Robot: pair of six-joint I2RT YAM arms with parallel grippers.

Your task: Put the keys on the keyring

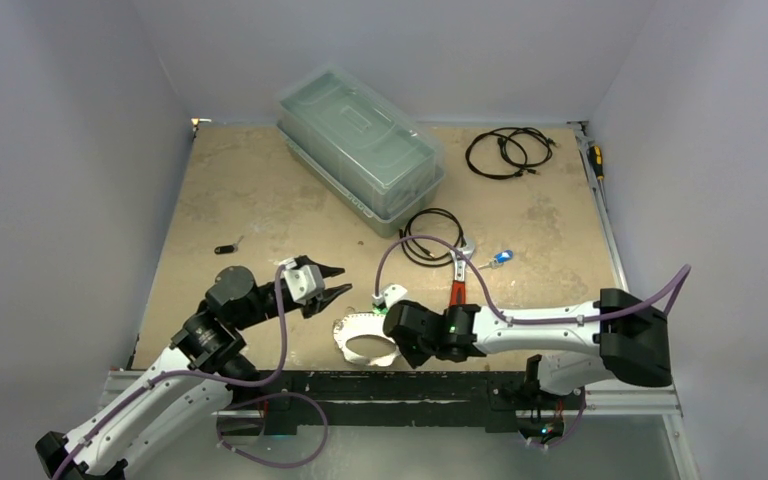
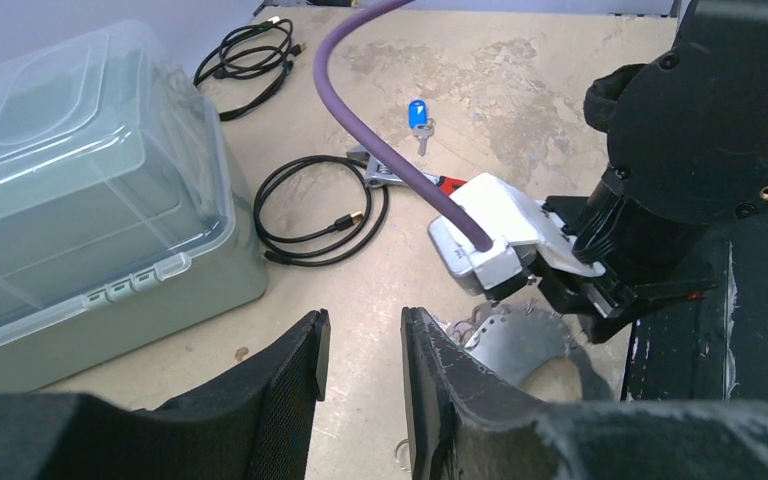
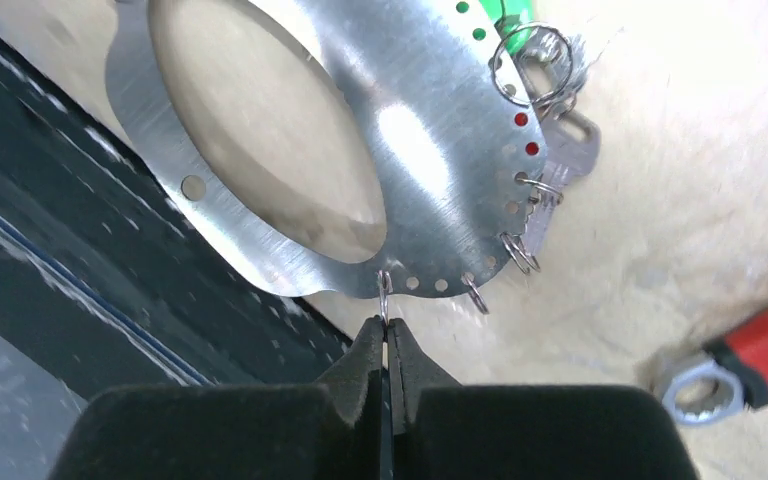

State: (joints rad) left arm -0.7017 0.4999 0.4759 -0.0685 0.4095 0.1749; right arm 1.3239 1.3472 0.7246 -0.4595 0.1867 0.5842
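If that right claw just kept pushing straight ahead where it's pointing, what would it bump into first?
The right gripper, shut, seems to pinch a small ring on the rim of the keyring. Straight on, it would meet that metal keyring first, though depth there is hard to judge.

Left pincer point(image 2: 363, 340) parted over table point(image 2: 520, 60)
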